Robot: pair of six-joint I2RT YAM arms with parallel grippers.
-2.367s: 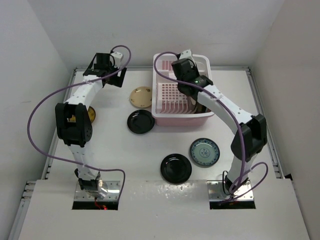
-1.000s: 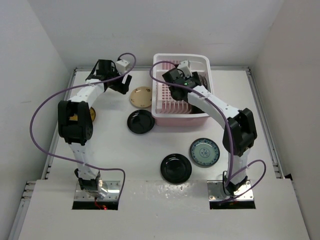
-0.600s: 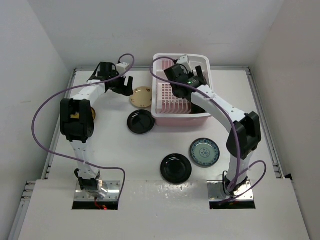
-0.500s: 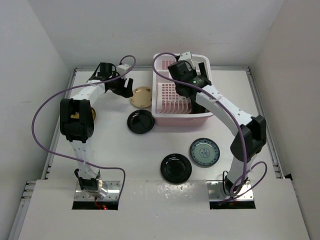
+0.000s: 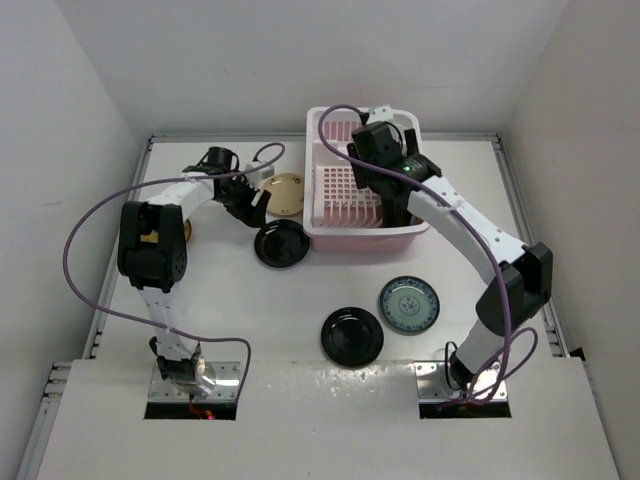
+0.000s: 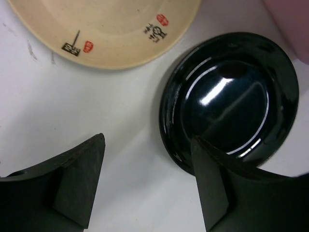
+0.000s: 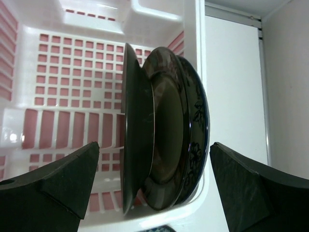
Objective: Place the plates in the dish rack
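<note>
The pink dish rack (image 5: 345, 185) stands at the back of the table. Three dark plates stand on edge against its right wall: a plain dark one (image 7: 137, 135), a glossy brown one (image 7: 169, 125) and a flower-patterned one (image 7: 199, 116). My right gripper (image 7: 154, 145) hangs open above them, fingers well clear on both sides, touching none. My left gripper (image 6: 147, 145) is open low over the table between a tan plate (image 6: 106, 29) and a glossy black plate (image 6: 231, 101). Its right finger (image 6: 212, 183) overlaps that black plate's rim.
A second black plate (image 5: 352, 336) and a teal patterned plate (image 5: 409, 304) lie flat toward the front. A yellow dark-rimmed plate (image 5: 184, 229) shows partly behind the left arm. Rack walls (image 7: 198, 58) stand beside the right gripper.
My left gripper swung from the back left toward the rack, down between the tan and black plates, narrowing a little. My right jaws opened wide and stayed roughly in place over the rack.
</note>
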